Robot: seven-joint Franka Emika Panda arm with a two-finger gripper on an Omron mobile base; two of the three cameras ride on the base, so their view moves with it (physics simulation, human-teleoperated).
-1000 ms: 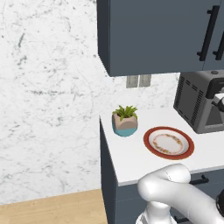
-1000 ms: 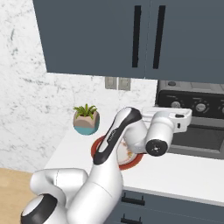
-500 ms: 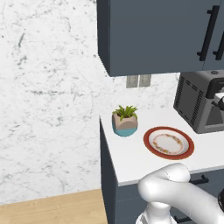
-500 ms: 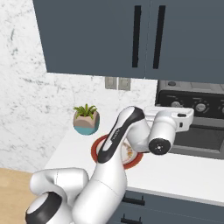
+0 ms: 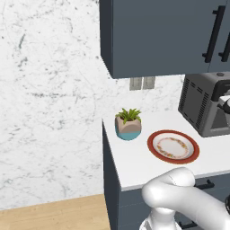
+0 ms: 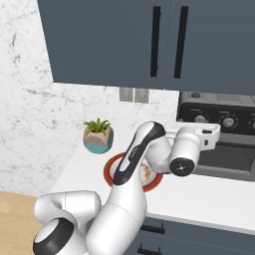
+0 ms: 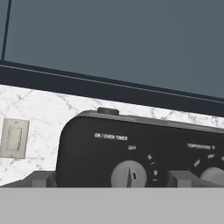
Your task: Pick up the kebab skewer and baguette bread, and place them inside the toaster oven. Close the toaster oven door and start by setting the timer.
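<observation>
So I've got the gripper [image 7: 112, 181] wide open, holding nothing, lined up on the timer knob [image 7: 128, 175]. It looks small, round and smooth, so I'd pinch it across its ridge and twist gently. Behind it, the boxy metal toaster oven [image 6: 219, 137] sits at the counter's [image 5: 134, 164] back right.

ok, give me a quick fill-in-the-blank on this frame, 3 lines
The plate on the counter holds no ____.
The potted plant stands to the plate's ____ in the left base view.
In the hand view, the timer knob on the toaster oven points at ____.

Missing: food; left; OFF
</observation>
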